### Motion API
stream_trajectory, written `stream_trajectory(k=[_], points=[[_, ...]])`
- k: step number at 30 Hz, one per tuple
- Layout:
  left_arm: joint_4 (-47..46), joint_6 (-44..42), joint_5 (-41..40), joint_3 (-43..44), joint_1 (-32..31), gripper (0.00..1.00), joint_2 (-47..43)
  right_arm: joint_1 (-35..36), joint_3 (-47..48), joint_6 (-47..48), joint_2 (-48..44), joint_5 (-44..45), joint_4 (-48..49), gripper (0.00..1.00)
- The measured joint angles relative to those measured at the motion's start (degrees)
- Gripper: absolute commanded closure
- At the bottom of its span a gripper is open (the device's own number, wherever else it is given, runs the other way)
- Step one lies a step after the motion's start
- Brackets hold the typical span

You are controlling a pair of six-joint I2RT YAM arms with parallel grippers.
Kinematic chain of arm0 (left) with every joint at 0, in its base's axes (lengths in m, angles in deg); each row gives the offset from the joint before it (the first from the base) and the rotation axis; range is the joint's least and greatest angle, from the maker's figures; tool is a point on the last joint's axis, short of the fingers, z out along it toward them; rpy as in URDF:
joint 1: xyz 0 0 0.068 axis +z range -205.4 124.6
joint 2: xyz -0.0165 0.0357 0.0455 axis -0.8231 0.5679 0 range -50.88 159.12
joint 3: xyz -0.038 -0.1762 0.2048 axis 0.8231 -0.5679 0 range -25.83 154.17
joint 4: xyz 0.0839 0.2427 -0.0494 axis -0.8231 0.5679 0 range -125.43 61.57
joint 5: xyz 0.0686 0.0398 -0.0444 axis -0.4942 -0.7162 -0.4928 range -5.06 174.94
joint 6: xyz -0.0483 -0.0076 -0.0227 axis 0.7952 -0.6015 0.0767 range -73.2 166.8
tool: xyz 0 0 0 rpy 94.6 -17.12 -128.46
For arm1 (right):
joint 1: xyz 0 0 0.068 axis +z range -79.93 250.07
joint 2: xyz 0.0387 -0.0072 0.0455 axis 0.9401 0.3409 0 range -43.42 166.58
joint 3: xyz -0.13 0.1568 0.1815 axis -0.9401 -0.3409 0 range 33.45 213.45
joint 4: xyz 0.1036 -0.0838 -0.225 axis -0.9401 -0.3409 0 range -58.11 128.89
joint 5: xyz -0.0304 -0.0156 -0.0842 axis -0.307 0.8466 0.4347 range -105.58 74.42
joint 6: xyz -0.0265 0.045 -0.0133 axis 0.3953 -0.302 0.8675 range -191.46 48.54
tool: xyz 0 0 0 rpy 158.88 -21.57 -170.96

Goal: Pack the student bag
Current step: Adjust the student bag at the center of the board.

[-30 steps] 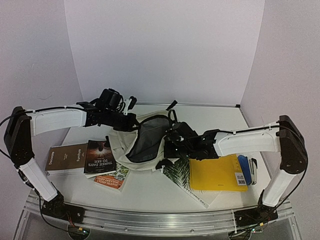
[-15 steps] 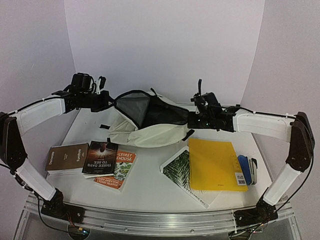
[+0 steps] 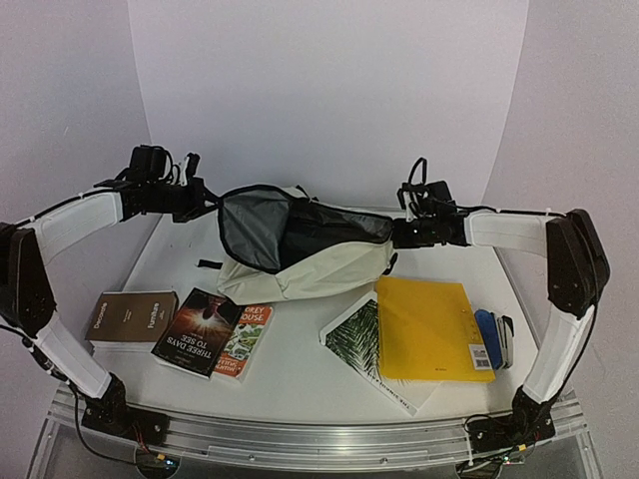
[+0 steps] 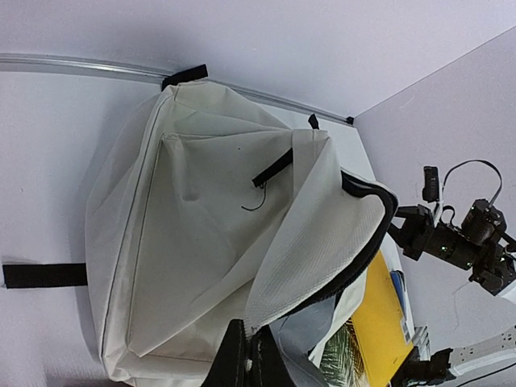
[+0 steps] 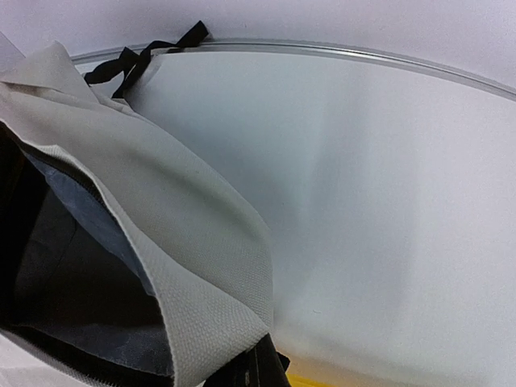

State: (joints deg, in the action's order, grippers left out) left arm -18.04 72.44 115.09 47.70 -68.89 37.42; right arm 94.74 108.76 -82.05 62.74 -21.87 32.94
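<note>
The student bag [image 3: 324, 267], cream canvas with black zipper trim and grey lining, hangs stretched between both arms above the back of the table, its mouth pulled wide. My left gripper [image 3: 212, 201] is shut on the left end of the bag's opening rim. My right gripper [image 3: 395, 233] is shut on the right end of that rim. In the left wrist view the cream fabric [image 4: 201, 226] fills the frame, and the left gripper [image 4: 248, 364] pinches the rim's corner. In the right wrist view the right gripper [image 5: 260, 367] clamps the woven rim of the bag [image 5: 189, 242], with dark lining to the left.
On the table in front lie a brown book [image 3: 133, 317], a dark book [image 3: 197, 319] and an orange book [image 3: 245, 337] at the left. A palm-leaf book [image 3: 354, 351], a yellow folder [image 3: 429, 327] and a blue-white item [image 3: 495, 337] lie at the right.
Both arms have risen and drawn apart, lifting the bag off the table and stretching its mouth open. The dark book has shifted and now lies tilted.
</note>
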Motion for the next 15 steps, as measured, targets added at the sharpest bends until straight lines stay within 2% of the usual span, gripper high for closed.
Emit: stream_trajectory(k=[7, 15], points=[[-3.18, 0.30, 1.31, 0.33, 1.31, 1.00, 10.22, -0.99, 2.28, -0.13, 5.89, -0.28, 0.87, 1.00], [-10.95, 6.21, 7.77, -4.33, 6.55, 1.00, 12.86, -4.39, 2.50, -4.77, 9.06, -2.78, 3.14, 1.00]])
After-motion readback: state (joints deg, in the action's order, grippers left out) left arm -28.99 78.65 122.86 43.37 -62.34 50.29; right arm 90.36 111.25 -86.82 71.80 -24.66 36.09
